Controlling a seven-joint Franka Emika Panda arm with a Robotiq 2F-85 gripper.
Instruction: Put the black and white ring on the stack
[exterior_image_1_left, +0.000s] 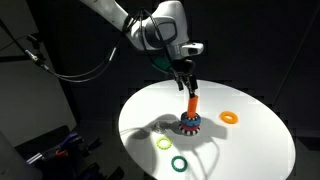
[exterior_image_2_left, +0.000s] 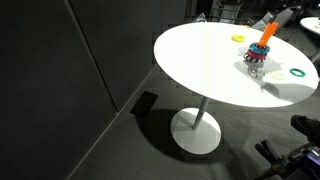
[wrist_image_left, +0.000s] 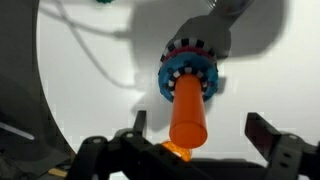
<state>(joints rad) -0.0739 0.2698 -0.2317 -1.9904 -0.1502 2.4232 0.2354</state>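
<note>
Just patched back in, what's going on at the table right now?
The Panda's gripper hangs open just over the orange peg of the stack, fingers either side of it in the wrist view. The black and white ring appears to sit around the peg's base. An orange ring, a yellow-green ring and a dark green ring lie loose on the table.

Premises: a robotics laboratory or test room, not a dwelling. Evidence: a Franka robot arm (exterior_image_1_left: 150, 28) stands over a round white pedestal table (exterior_image_2_left: 200, 70). Black panelled walls (exterior_image_2_left: 70, 70) enclose the space, and the floor (exterior_image_2_left: 110, 150) is plain grey. Loose cables (exterior_image_1_left: 85, 72) hang behind. Equipment (exterior_image_1_left: 50, 150) sits at floor level, details indistinct.
</note>
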